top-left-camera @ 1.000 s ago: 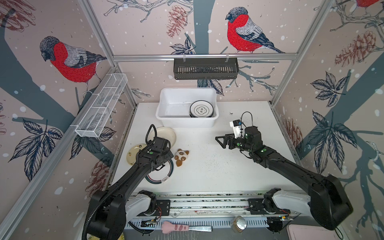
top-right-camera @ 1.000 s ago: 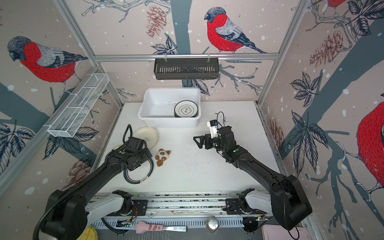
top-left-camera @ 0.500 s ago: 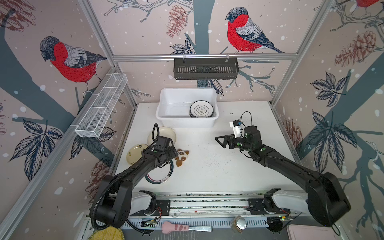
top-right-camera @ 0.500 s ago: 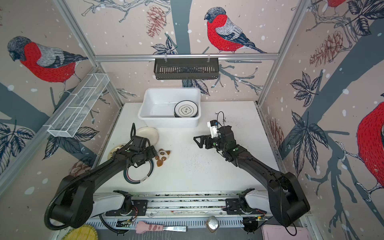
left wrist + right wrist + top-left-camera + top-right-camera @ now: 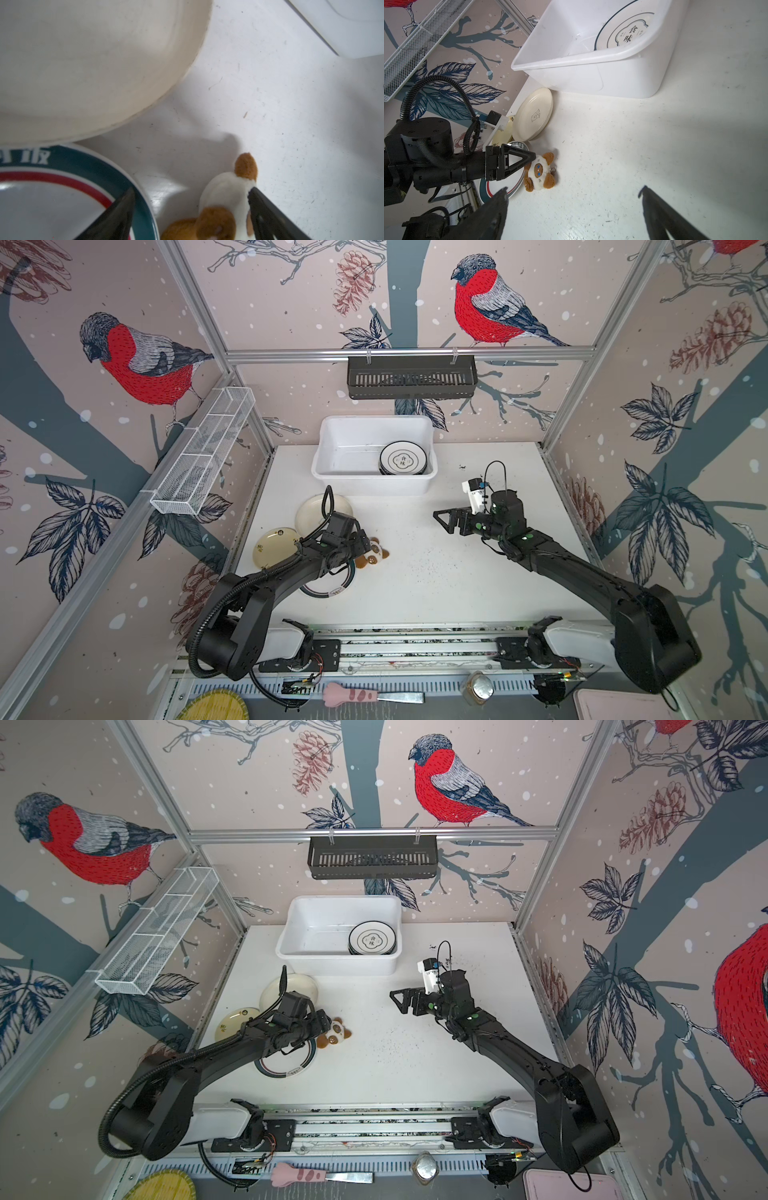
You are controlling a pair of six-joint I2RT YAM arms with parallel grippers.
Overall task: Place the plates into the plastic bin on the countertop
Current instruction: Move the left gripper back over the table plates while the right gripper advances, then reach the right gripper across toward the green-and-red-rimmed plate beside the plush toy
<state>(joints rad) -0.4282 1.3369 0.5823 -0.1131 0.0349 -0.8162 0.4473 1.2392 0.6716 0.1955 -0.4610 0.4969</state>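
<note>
Creeping rightward at lower left, narrowing left gripper [image 5: 191, 190], unclenched, astride green-rimmed plate [image 5: 72, 166] and panda toy [image 5: 224, 193], risking grabbing the toy instead; keeping right gripper [image 5: 573, 189] splayed, empty.

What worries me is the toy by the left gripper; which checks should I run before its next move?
1. Left gripper lined up on a plate alone: not ok; the panda toy sits between its open jaws, touching one of them.
2. Green-rimmed plate rim free to grasp: cannot tell; the toy lies right beside it.
3. Plastic bin has room: ok; the stacked plates fill only one end.
4. Right gripper open and empty: ok.
</note>
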